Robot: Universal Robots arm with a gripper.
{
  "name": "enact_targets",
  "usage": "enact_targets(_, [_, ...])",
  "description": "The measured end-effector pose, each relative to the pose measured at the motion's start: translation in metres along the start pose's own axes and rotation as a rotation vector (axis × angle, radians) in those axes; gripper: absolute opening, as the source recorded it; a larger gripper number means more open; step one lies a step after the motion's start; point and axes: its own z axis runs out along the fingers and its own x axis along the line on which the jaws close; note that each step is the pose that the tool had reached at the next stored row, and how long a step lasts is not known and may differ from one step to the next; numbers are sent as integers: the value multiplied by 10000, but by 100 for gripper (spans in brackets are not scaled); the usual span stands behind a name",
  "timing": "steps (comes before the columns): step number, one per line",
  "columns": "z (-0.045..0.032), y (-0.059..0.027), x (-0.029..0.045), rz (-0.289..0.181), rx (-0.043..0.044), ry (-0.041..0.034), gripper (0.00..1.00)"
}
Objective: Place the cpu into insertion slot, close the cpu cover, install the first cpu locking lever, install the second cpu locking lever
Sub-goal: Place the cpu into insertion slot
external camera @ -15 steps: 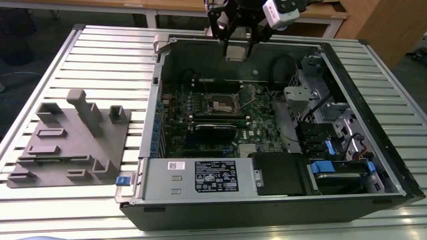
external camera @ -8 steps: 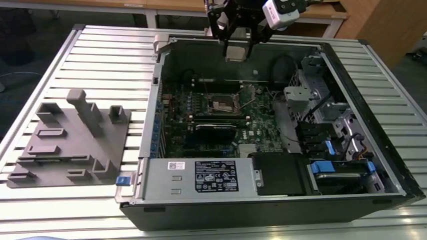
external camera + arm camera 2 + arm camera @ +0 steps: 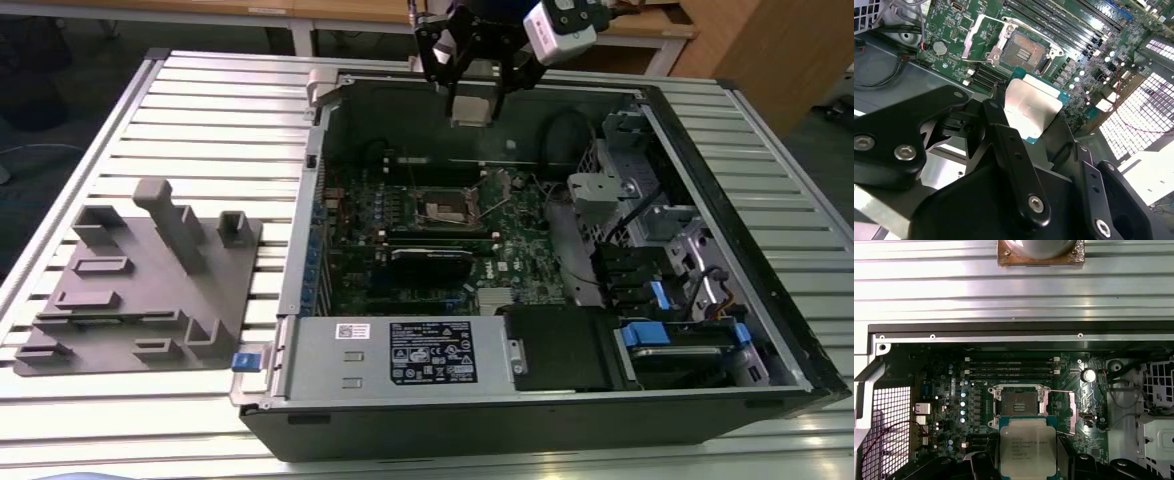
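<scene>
**Q:** What is sitting nearest on the table (image 3: pixel 200 110)?

**A:** An open computer case (image 3: pixel 534 420) is lying on its side across the middle of the slatted metal table. A grey moulded fixture (image 3: pixel 147 280) is resting by the table's edge on the exterior view's left, just beside the case. A silver power supply (image 3: pixel 400 350) is sitting against the case's near wall.

**Q:** And farther in?

**A:** A green motherboard (image 3: pixel 400 270) is covering the case floor. Its socket (image 3: pixel 447 205) is lying open near the board's middle, ringed by a silvery metal frame, with its contacts showing in both wrist views.

**Q:** Where is the cpu?

**A:** The gripper (image 3: pixel 471 100) is hanging over the case's far wall, well above the board. Its black fingers (image 3: pixel 1004 132) are clamping the cpu (image 3: pixel 1036 100) by its edges, and the dull silver top is showing in both wrist views. The cpu is hovering apart from the socket and is not yet seated.
</scene>
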Motion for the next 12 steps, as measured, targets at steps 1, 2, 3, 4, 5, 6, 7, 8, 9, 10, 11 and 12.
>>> enact_targets(1, [0, 0, 0, 0, 0, 0, 54])
enact_targets(2, [0, 0, 0, 0, -1, 0, 54])
enact_targets(3, [3, 0, 0, 0, -15, 0, 54])
enact_targets(4, [7, -1, 0, 0, -26, -1, 54])
enact_targets(5, [11, 0, 0, 0, -30, -1, 54])
enact_targets(6, [14, -1, 0, 0, -29, 1, 54])
enact_targets(7, [15, -1, 0, -1, -27, 1, 54])
enact_targets(8, [15, -1, 0, -1, -26, 1, 54])
enact_targets(9, [15, -1, 0, -1, -26, 2, 54])
enact_targets(10, [15, -1, 0, 0, -27, 1, 54])
enact_targets(11, [16, -1, 0, -1, -28, 1, 54])
enact_targets(12, [16, -1, 0, -1, -27, 1, 54])
